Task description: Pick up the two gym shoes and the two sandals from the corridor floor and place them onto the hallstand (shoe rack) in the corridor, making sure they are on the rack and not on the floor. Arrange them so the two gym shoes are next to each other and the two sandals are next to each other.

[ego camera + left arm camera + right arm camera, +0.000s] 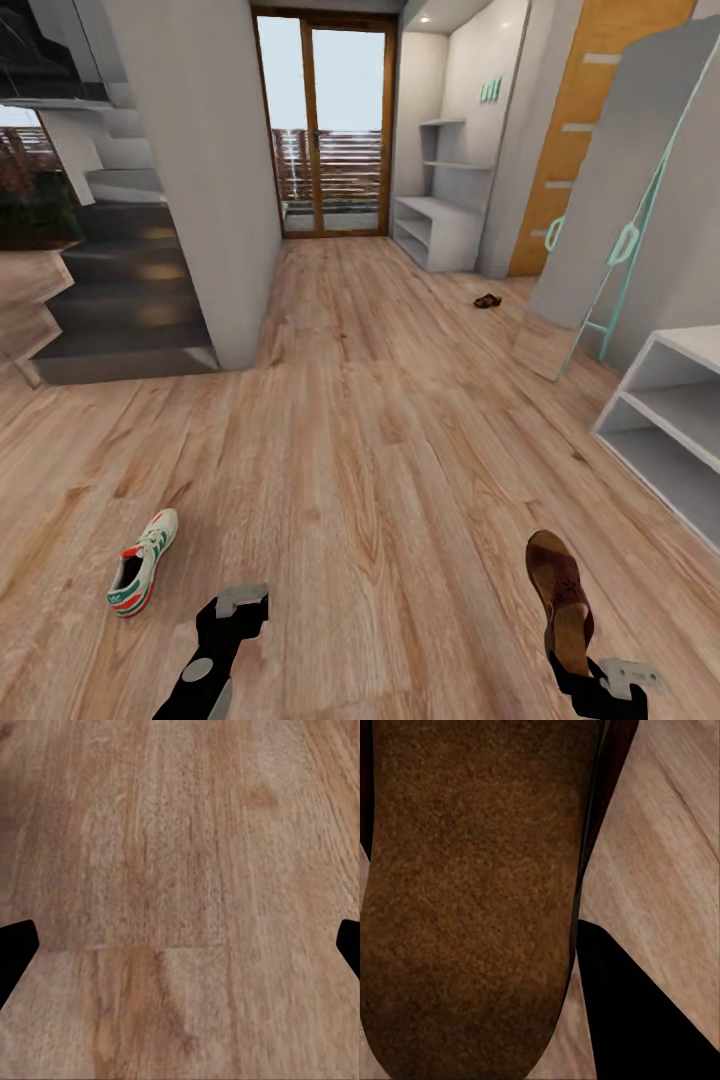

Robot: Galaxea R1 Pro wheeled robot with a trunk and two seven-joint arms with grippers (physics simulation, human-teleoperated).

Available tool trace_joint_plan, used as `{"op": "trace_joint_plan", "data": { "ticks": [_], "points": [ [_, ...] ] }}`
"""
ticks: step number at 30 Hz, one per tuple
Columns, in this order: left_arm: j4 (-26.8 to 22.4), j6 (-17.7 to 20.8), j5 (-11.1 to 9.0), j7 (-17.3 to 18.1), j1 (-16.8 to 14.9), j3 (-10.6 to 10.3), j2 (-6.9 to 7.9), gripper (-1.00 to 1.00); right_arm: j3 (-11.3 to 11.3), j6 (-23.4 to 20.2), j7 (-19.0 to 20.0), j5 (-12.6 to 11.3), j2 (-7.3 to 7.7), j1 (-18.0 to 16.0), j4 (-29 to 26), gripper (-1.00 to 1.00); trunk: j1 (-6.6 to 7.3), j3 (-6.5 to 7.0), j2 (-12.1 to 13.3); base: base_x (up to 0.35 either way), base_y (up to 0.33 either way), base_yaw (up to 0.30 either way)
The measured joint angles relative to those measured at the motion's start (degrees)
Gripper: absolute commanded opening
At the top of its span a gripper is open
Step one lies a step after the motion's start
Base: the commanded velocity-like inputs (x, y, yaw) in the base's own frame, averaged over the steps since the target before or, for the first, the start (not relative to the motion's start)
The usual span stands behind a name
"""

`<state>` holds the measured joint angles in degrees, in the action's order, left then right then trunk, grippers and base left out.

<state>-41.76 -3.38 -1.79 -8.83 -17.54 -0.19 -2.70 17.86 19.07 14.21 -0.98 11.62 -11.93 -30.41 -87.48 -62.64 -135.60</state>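
While right end effector seemingly grips sandal heel, left end effector spread wide, empty.

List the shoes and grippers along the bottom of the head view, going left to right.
gym shoe → left gripper → sandal → right gripper, which sits at the sandal's heel end. The second sandal lies far up the corridor floor, so it is left out of this row.

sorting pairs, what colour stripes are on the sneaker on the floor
Green side stripes on the white gym shoe, with red-orange heel trim; the head view shows it best.
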Motion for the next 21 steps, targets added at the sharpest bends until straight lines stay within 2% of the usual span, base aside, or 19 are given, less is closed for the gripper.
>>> {"op": "trace_joint_plan", "data": {
  "ticks": [5, 21],
  "points": [
    [0.0, 0.01, 0.04, 0.02, 0.0, -0.03, 0.0, 1.0, -0.03, -0.05, 0.07, 0.0, 0.0, 0.01, -0.02, -1.0, -0.02, 0.0, 0.0, 0.101, 0.065, 0.278],
    [0.03, 0.06, 0.04, 0.02, 0.0, -0.05, 0.0, 1.0, -0.06, -0.06, 0.14, 0.0, 0.0, 0.01, -0.08, -1.0, -0.03, -0.03, 0.0, 0.003, 0.002, 0.278]
  ]
}}
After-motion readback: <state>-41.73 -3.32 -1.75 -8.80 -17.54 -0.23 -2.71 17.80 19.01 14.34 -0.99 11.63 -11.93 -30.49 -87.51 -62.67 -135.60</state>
